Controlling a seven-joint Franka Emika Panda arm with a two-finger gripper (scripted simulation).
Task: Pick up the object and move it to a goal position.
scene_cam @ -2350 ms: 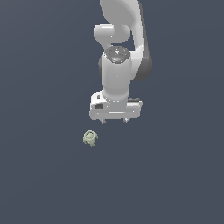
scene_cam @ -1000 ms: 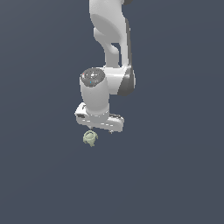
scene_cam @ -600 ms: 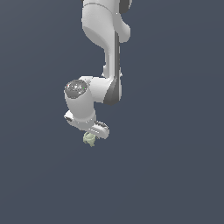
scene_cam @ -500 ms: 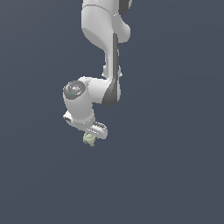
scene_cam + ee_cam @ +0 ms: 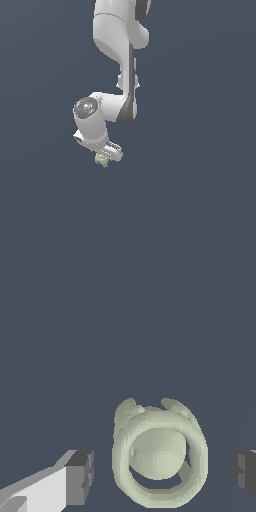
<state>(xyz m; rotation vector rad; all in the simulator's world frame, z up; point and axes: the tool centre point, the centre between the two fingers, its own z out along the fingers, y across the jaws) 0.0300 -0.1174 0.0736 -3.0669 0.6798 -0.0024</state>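
The object is a small pale sage-green lumpy cup with a round rim, seen from above in the wrist view. It lies between my two fingers, one dark pad on one side and the other pad on the far side, with gaps on both sides. My gripper is open around it. In the exterior view the object peeks out just under the white hand, and the fingers are hidden behind the hand there.
The white arm reaches down from the top of the exterior view. The plain dark grey-blue floor lies all around.
The arm has swung toward the exterior view's left and lowered its hand over the object. The object has stayed in place; it now sits between the fingers.
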